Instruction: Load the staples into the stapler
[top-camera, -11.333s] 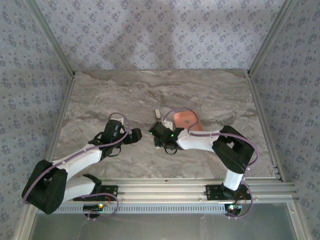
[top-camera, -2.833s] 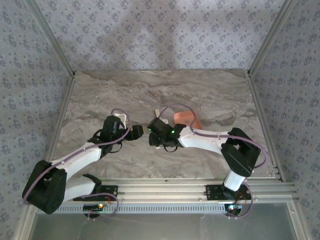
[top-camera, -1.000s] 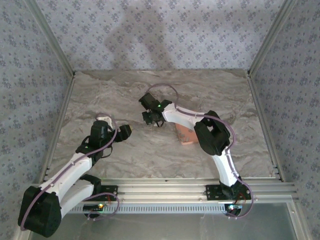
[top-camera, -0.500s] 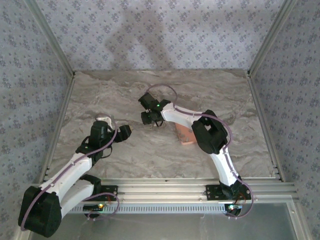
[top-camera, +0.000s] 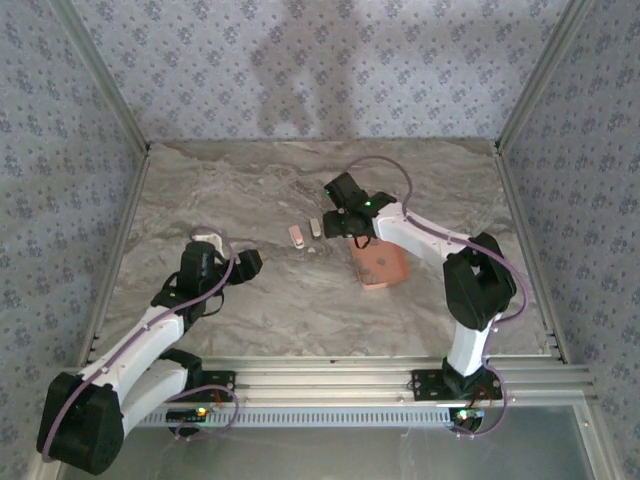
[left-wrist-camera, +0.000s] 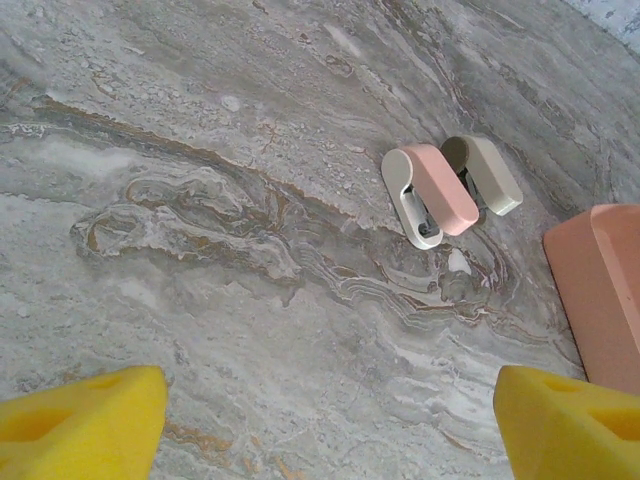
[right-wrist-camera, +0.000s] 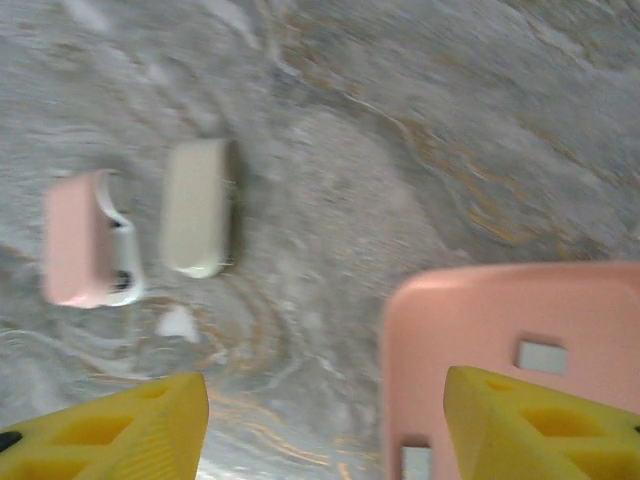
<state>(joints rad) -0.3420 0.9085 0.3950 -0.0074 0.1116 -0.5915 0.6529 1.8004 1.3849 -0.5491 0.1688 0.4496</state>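
Right now the right gripper (right-wrist-camera: 325, 425) hangs with its yellow fingers (right-wrist-camera: 110, 420) spread wide and nothing between them. It is poised at the far left corner of the pink tray (right-wrist-camera: 520, 310), likely so it can come down on a strip. Two small grey blocks in that tray are probably the staples (right-wrist-camera: 541, 356). Blur leaves that uncertain, and one block is cut off at the bottom of the frame.

Left of the tray, on the marble table (right-wrist-camera: 400, 120), the stapler (right-wrist-camera: 85, 240) lies on its side with a beige piece (right-wrist-camera: 197, 205) just beside it — joined or separate, cannot tell.

Farther out, the left gripper (left-wrist-camera: 320, 430) is also spread and empty. It sits well back from the stapler, seemingly standing off to leave working room — or waiting to steady it. Whether the stapler's rail lies open for loading is too small to read.
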